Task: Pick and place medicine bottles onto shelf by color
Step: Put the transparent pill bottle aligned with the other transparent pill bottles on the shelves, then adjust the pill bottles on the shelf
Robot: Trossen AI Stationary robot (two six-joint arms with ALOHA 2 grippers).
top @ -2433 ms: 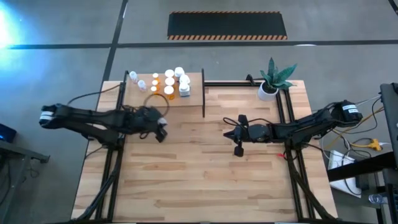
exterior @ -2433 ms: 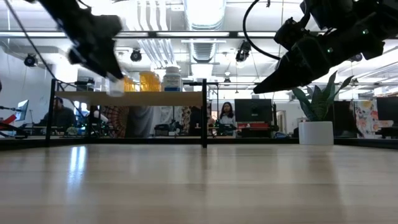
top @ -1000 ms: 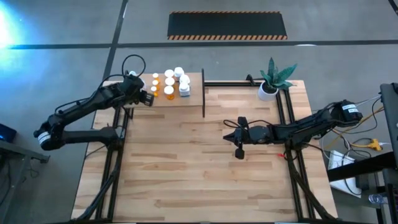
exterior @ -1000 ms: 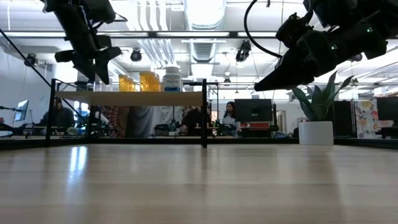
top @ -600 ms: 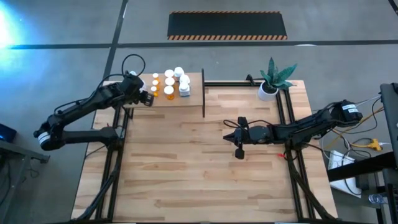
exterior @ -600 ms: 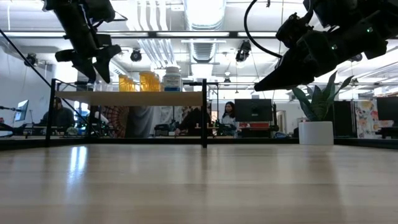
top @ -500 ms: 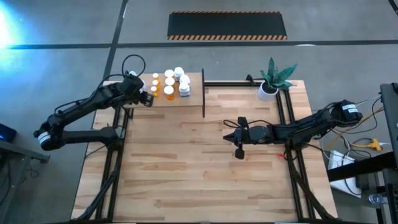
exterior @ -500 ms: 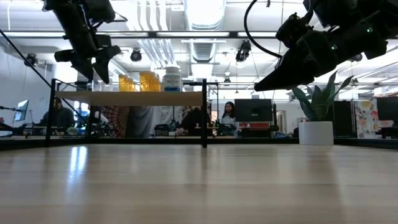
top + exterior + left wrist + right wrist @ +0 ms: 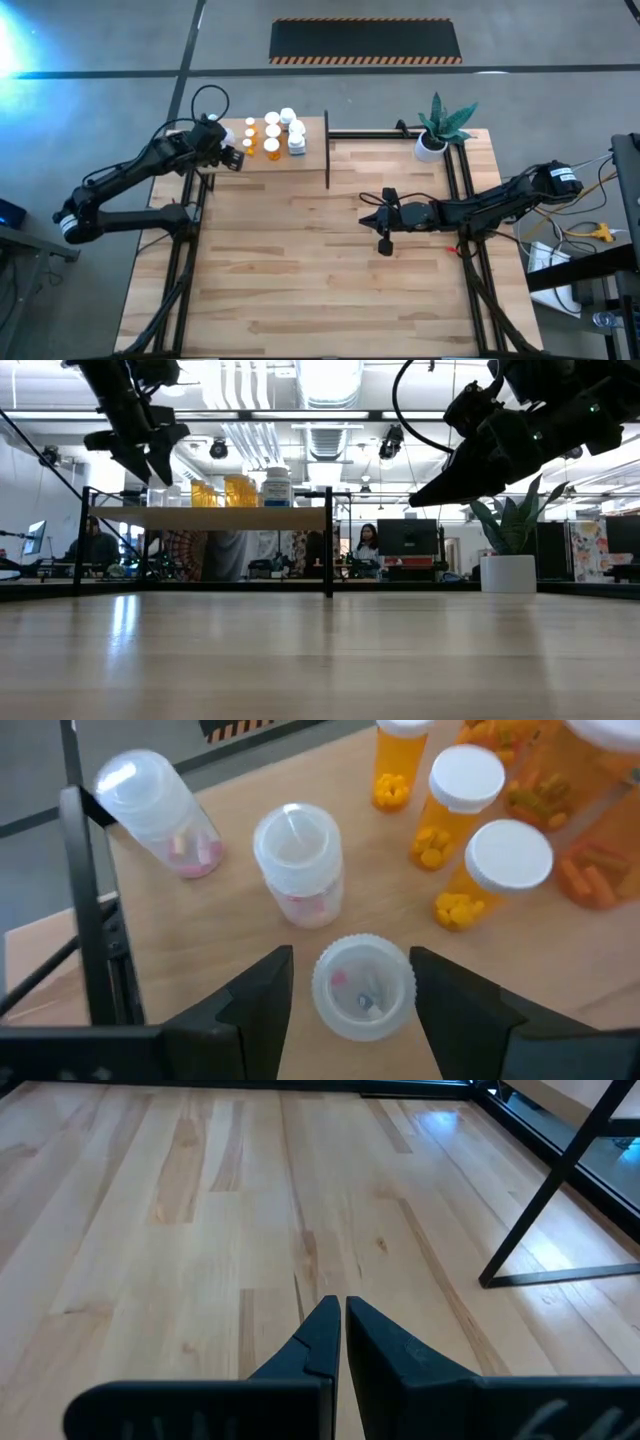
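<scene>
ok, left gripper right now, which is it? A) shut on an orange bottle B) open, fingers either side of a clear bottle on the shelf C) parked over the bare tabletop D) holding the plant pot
B: in the left wrist view the left gripper has its fingers spread apart around a clear bottle standing on the shelf, with a gap on each side.

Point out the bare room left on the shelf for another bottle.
The shelf is bare along its front edge and beside the divider. Its back is crowded with orange bottles; the left end effector, open, straddles a clear bottle at the left end.
</scene>
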